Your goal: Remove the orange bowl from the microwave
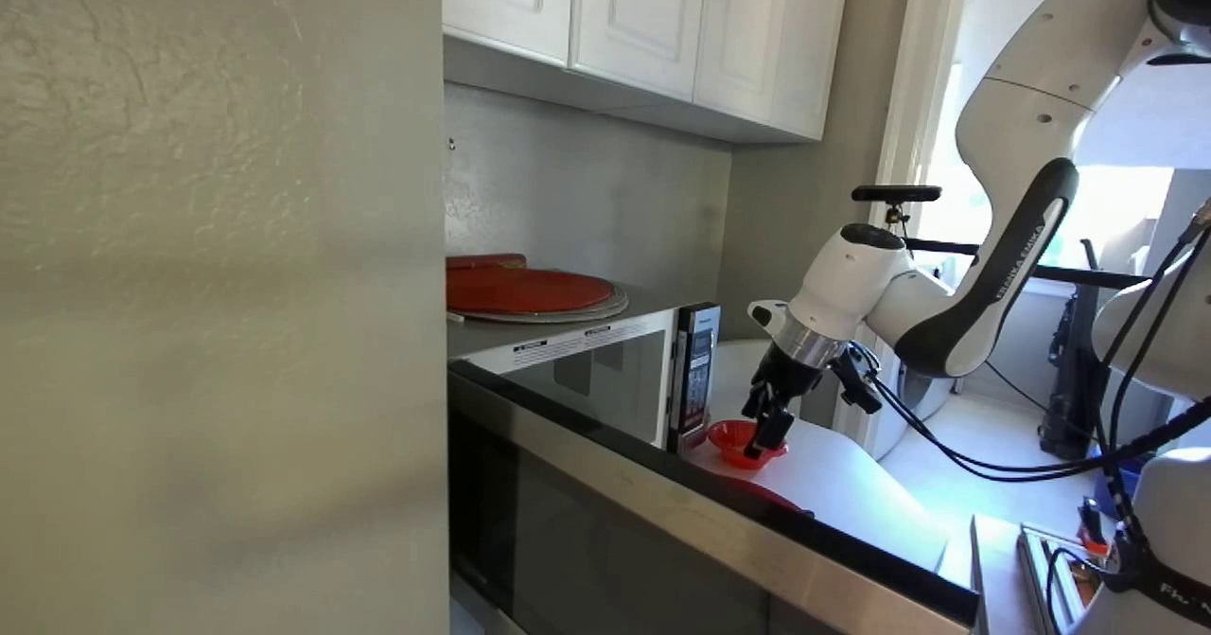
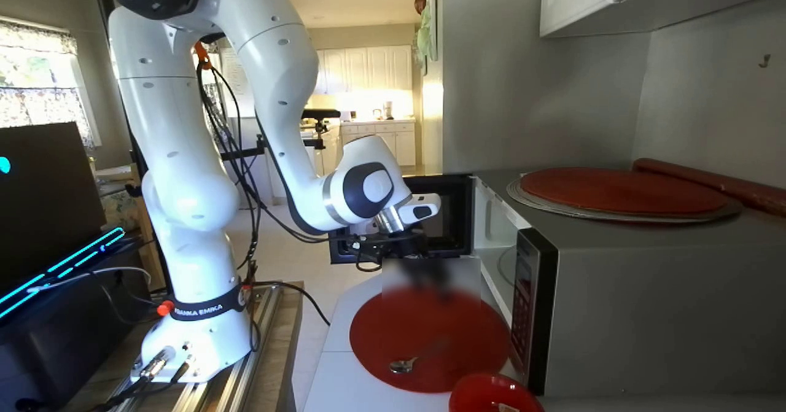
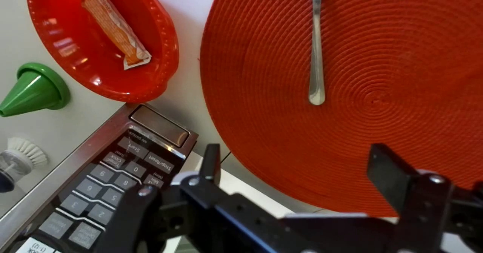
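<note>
The microwave (image 1: 697,370) stands with its door (image 1: 662,521) swung open. It also shows in an exterior view (image 2: 651,320) and, by its button panel, in the wrist view. A red round bowl (image 3: 147,75) holding a packet (image 3: 117,26) sits on the counter beside the panel; it also shows in both exterior views (image 2: 491,393). I cannot tell whether it is the orange bowl. No other bowl shows; most of the microwave's inside is hidden. My gripper (image 3: 294,149) is open and empty, in front of the microwave, above the near edge of a red round mat (image 3: 339,128).
A spoon (image 2: 402,366) lies on the mat. A green cone (image 3: 41,91) and a brush (image 3: 22,158) are beside the microwave. Flat red mats (image 2: 620,191) lie on its top. White cabinets (image 1: 634,20) hang above. A blurred patch covers the fingers in an exterior view.
</note>
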### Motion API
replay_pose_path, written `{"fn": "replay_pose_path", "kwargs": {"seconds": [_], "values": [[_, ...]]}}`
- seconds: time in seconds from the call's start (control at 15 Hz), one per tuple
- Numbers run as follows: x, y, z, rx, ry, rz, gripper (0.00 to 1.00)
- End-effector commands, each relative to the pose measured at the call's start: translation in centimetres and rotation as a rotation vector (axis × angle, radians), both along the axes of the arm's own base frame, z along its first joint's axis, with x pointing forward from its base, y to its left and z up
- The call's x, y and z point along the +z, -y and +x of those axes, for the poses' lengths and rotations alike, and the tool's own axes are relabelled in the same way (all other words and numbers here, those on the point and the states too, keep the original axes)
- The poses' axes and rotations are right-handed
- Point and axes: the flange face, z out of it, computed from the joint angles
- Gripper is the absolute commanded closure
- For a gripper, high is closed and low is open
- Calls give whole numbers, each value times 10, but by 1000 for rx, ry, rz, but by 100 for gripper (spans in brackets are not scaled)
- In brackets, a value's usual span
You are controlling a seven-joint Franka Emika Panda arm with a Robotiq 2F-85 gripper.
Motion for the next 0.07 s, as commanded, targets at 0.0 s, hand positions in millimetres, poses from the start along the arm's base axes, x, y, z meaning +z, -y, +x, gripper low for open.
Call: {"fn": "replay_pose_path", "kwargs": {"seconds": [0.0], "values": [[0, 0, 0, 0, 0, 0, 0]]}}
